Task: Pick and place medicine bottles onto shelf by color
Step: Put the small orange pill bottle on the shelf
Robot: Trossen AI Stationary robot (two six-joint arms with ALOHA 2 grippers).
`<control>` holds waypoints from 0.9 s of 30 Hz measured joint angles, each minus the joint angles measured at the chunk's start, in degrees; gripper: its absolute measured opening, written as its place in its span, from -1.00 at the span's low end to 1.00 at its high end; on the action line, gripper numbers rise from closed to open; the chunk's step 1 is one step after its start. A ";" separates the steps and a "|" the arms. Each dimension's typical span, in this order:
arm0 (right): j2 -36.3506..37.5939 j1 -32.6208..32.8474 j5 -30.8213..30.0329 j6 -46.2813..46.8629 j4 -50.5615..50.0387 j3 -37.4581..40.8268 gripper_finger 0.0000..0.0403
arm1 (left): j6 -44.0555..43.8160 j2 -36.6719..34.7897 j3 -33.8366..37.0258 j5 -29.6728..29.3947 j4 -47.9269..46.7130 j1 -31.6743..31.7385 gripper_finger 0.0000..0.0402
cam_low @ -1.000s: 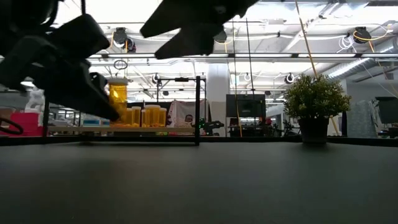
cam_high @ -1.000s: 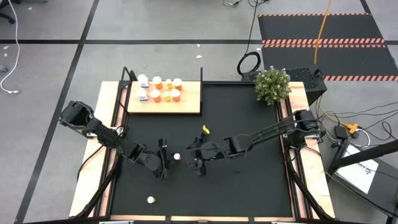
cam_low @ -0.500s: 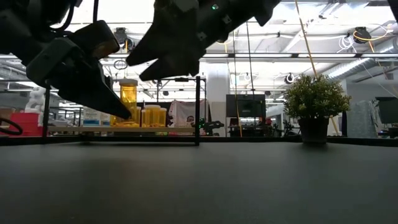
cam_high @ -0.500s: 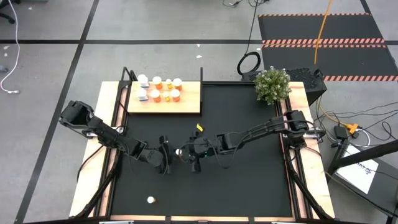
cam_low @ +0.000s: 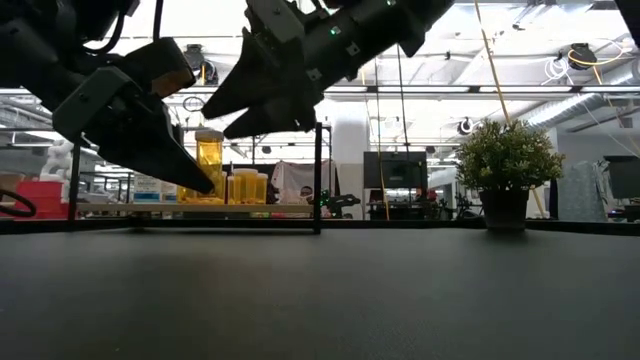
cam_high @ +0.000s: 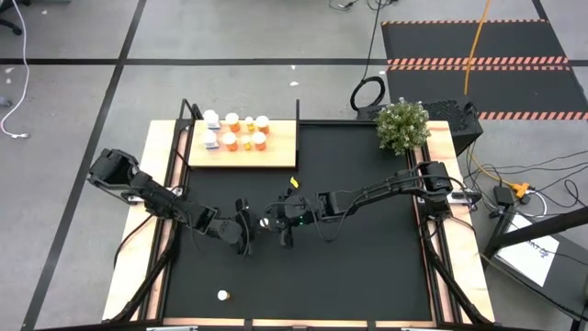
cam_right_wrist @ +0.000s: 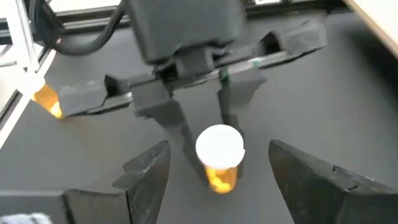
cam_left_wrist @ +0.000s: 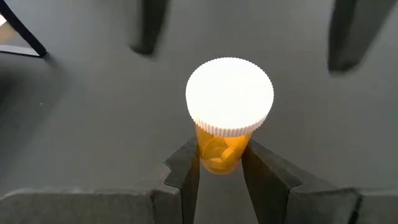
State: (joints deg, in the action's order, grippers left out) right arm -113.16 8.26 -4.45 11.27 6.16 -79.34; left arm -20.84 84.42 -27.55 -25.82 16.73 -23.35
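Note:
A small orange bottle with a white cap [cam_left_wrist: 229, 96] is shut between the fingers of my left gripper [cam_left_wrist: 221, 168] over the middle of the black mat [cam_high: 367, 267]. My right gripper [cam_right_wrist: 219, 145] faces it from the table's right, open, with one finger on either side of the bottle [cam_right_wrist: 219, 155] and a gap showing on both sides. On the light-wood shelf [cam_high: 280, 152] at the far left stand several orange bottles with white caps [cam_high: 246, 131] and white ones [cam_high: 210, 119]. My left gripper pinches the bottle's orange body [cam_left_wrist: 219, 155] below the cap between its two fingers. The fingers come slanting down from the table's left. The bottle stands upright in the hold; in the low view its bottom [cam_low: 208, 192] is clear of the mat.
One more white-capped bottle [cam_high: 221, 295] stands alone on the mat near the front edge. A potted plant [cam_high: 402, 125] stands at the far right corner. Black posts [cam_high: 298, 108] rise at the shelf's edges. Wooden strips border the mat left and right.
My right gripper has gone toward the table's left and a little down, closing in on the bottle in my left gripper until its fingers flank it. The bottle stays upright in the left gripper.

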 joint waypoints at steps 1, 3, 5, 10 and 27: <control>-0.14 -0.05 0.21 0.02 -0.05 0.01 0.32 | 0.00 0.00 0.00 -0.02 0.02 0.12 -0.43; -0.36 -0.05 0.19 0.00 0.58 0.01 0.32 | 0.09 0.00 0.00 -0.03 -0.16 0.26 -0.43; -0.38 -0.01 0.29 -0.04 0.54 0.01 0.32 | 0.57 0.00 0.00 -0.03 -0.02 0.26 -0.43; -0.45 -0.07 0.25 -1.44 2.07 0.01 0.31 | 1.11 0.00 0.00 -0.04 0.28 0.26 -0.43; -0.47 -0.05 0.22 -2.56 1.22 0.01 0.03 | 5.20 0.00 -6.62 2.78 -6.12 1.70 -0.43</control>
State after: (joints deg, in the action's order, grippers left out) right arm -113.62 8.21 -4.23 8.71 7.38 -79.33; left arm -15.64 84.42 -34.17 -23.05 10.62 -21.65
